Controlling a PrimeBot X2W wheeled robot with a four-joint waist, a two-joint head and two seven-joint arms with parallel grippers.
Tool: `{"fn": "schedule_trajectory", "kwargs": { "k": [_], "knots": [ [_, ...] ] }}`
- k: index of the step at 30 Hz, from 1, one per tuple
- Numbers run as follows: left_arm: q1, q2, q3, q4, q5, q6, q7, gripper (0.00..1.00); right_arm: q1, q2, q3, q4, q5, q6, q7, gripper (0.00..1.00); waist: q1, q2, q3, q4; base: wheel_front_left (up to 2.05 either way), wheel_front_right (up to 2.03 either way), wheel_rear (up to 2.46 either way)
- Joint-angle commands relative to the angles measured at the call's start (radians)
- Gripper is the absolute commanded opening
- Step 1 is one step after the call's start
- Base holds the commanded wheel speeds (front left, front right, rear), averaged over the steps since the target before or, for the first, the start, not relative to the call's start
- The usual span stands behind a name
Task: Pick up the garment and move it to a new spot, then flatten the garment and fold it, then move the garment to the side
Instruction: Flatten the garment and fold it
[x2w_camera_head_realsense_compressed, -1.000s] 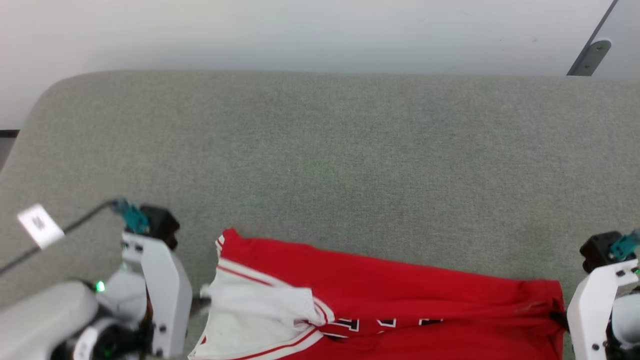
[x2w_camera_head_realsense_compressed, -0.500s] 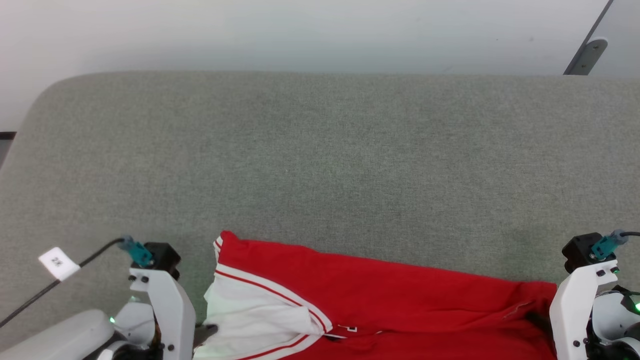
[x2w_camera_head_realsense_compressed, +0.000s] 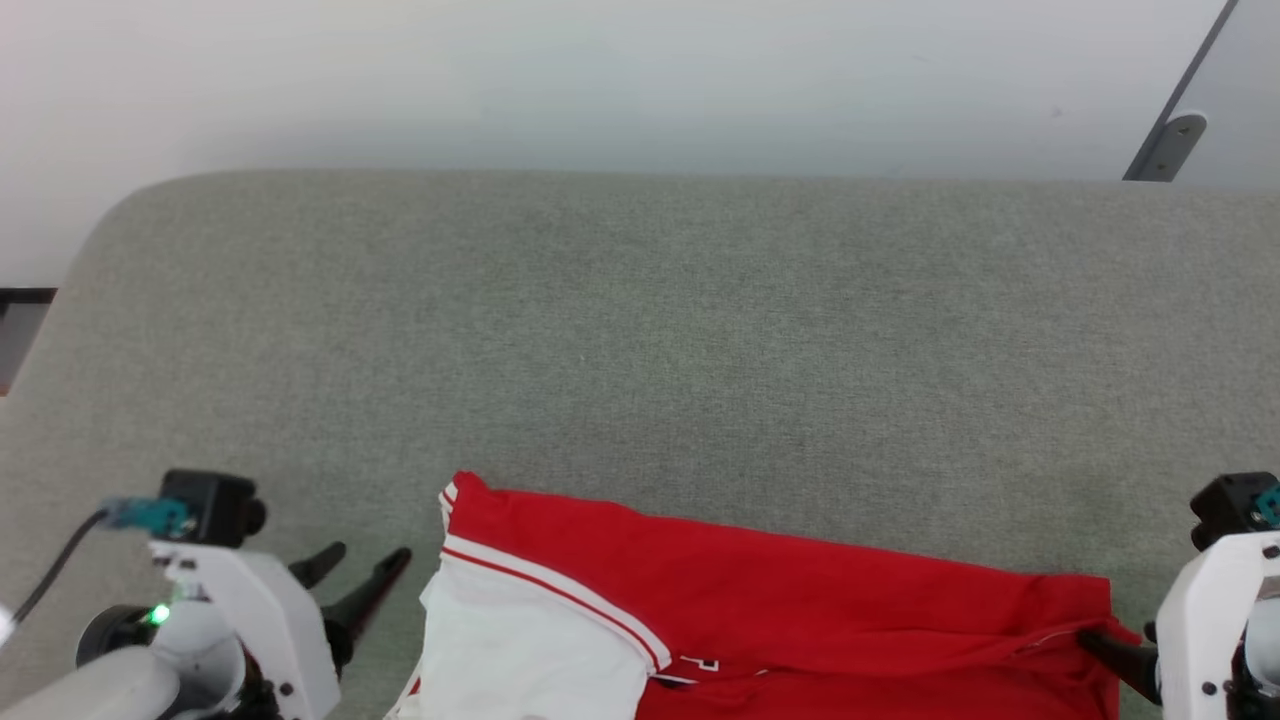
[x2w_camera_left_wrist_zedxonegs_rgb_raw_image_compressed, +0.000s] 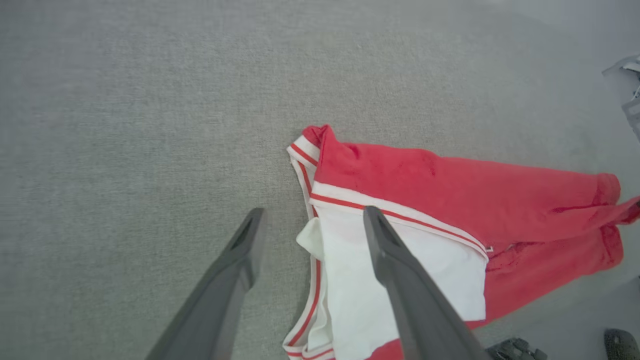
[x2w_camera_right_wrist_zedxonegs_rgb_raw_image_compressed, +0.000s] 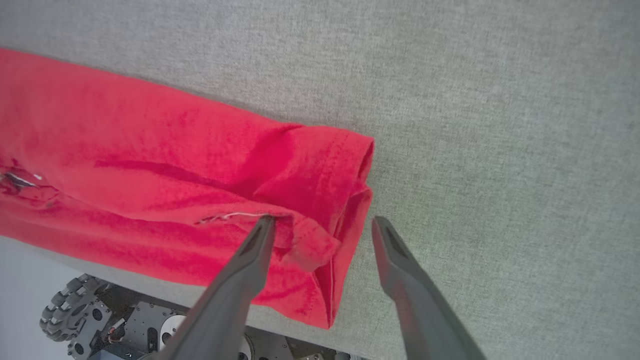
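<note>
One grey fabric-covered table (x2w_camera_head_realsense_compressed: 640, 330) spreads wide, and along its near edge lies the garment (x2w_camera_head_realsense_compressed: 800, 590), a long red band with a white sleeve panel at its left end. Both grippers hover at that same table edge. The left gripper (x2w_camera_left_wrist_zedxonegs_rgb_raw_image_compressed: 314, 211) is spread wide and empty above the sleeve end. The right gripper (x2w_camera_right_wrist_zedxonegs_rgb_raw_image_compressed: 324, 220) is likewise agape, gripping nothing, straddling the red hem corner.

The garment (x2w_camera_head_realsense_compressed: 800, 600) runs off the head view's bottom edge, its lettering (x2w_camera_head_realsense_compressed: 700, 665) mostly hidden
</note>
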Motion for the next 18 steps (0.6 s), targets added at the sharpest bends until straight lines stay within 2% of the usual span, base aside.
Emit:
{"fn": "schedule_trajectory", "kwargs": {
  "k": [1,7,12,18],
  "knots": [
    [0.019,0.002,0.005,0.002,0.006,-0.001,-0.020,1.00,0.008,0.003,-0.006,0.003,-0.008,-0.002,0.004,1.00,0.0000,0.0000,-0.003,0.005,0.00,0.00,0.00],
    [0.105,0.002,0.063,0.035,0.023,-0.016,-0.257,1.00,0.019,-0.009,-0.026,0.059,-0.014,-0.002,-0.002,1.00,0.0000,0.0000,-0.004,0.027,0.00,0.00,0.00],
    [0.170,-0.030,0.157,0.091,0.070,-0.025,-0.328,1.00,-0.002,-0.010,-0.012,0.138,-0.002,-0.002,-0.024,1.00,0.0000,0.0000,0.000,0.048,0.00,0.00,0.00],
    [0.297,-0.157,0.454,0.151,0.273,-0.031,-0.329,1.00,-0.030,-0.007,0.025,0.253,0.012,-0.002,-0.067,1.00,0.0000,0.0000,0.003,0.077,0.00,0.00,0.00]
  ]
}}
